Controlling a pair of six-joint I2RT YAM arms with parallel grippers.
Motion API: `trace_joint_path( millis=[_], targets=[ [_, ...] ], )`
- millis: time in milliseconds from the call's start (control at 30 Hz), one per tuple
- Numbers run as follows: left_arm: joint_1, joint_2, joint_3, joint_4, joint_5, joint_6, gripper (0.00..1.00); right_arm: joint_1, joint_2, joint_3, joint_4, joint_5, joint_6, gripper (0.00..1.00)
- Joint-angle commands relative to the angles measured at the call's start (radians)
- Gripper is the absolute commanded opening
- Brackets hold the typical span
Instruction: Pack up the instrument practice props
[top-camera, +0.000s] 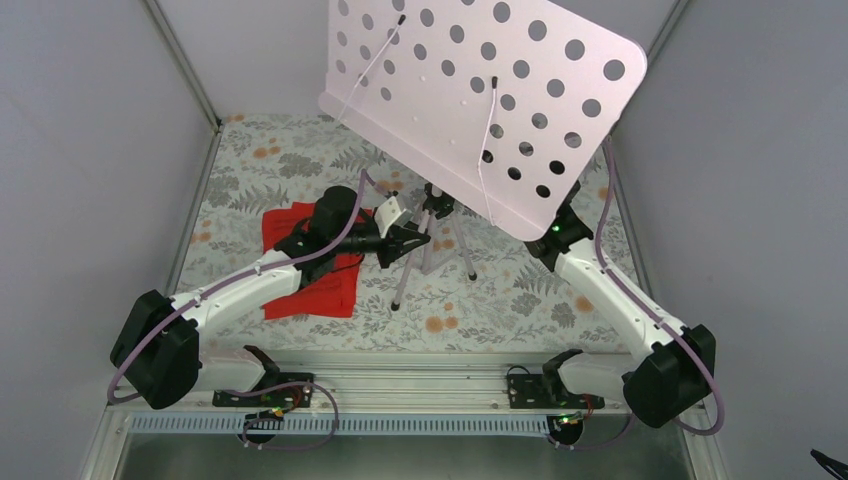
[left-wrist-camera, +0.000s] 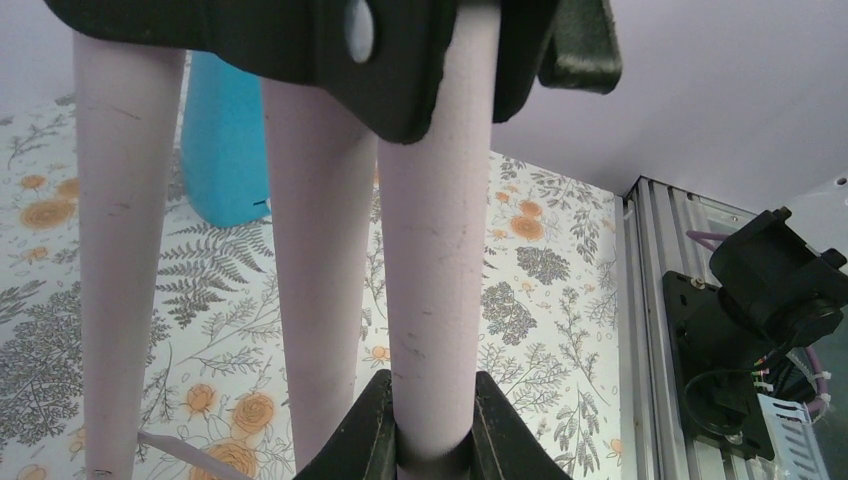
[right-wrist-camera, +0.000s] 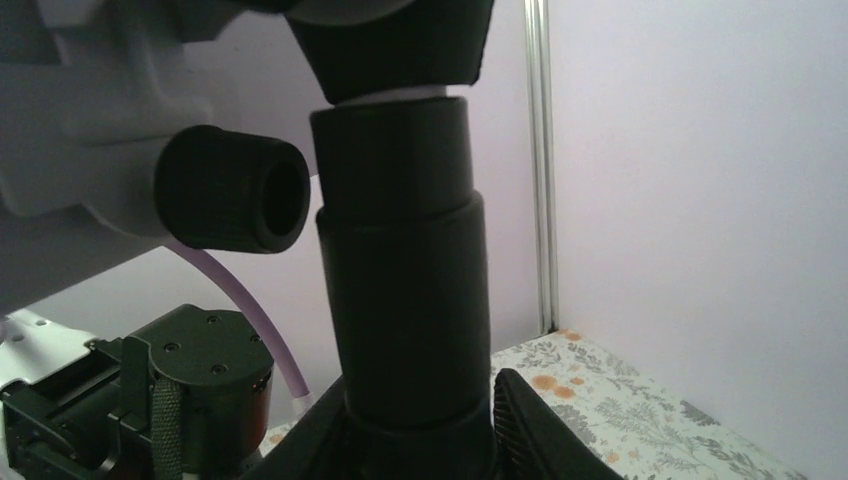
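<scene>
The music stand stands mid-table, its pale perforated desk (top-camera: 480, 100) tilted high over the tripod legs (top-camera: 432, 255). My left gripper (top-camera: 405, 240) is shut on one pale tripod leg (left-wrist-camera: 430, 280), which sits between the jaws of my left gripper (left-wrist-camera: 432, 405) in the left wrist view. My right gripper (right-wrist-camera: 420, 415), hidden under the desk in the top view, is part open around the stand's black collar (right-wrist-camera: 405, 270). The turquoise metronome (left-wrist-camera: 225, 150) stands behind the legs. The red sheets (top-camera: 290, 225) lie flat under my left arm.
A floral cloth (top-camera: 500, 300) covers the table between grey walls. An aluminium rail (top-camera: 420, 385) with both arm bases runs along the near edge. The right arm's base (left-wrist-camera: 770, 300) shows to the right in the left wrist view.
</scene>
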Motion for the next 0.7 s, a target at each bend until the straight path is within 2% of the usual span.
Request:
trace_joint_path(
  millis=[0, 133, 200, 267, 467, 667],
  targets=[
    [-0.014, -0.025, 0.046, 0.100, 0.022, 0.017, 0.02, -0.008, 0.010, 0.053, -0.090, -0.051, -0.051, 0.29],
    [-0.014, -0.031, 0.044, 0.118, 0.021, 0.007, 0.02, -0.008, 0.012, 0.079, -0.171, -0.055, -0.096, 0.39],
    [-0.014, -0.028, 0.043, 0.117, 0.022, 0.008, 0.02, -0.008, 0.013, 0.082, -0.191, -0.043, -0.104, 0.39],
    [-0.015, -0.027, 0.043, 0.116, 0.022, 0.008, 0.02, -0.007, 0.017, 0.087, -0.206, -0.038, -0.110, 0.33],
    [-0.016, -0.040, 0.049, 0.104, -0.001, 0.014, 0.02, -0.008, 0.025, 0.110, -0.229, -0.030, -0.105, 0.05],
    [-0.063, -0.081, 0.069, 0.139, -0.088, -0.040, 0.02, -0.006, -0.018, 0.138, -0.183, -0.026, -0.013, 0.04]
  ],
)
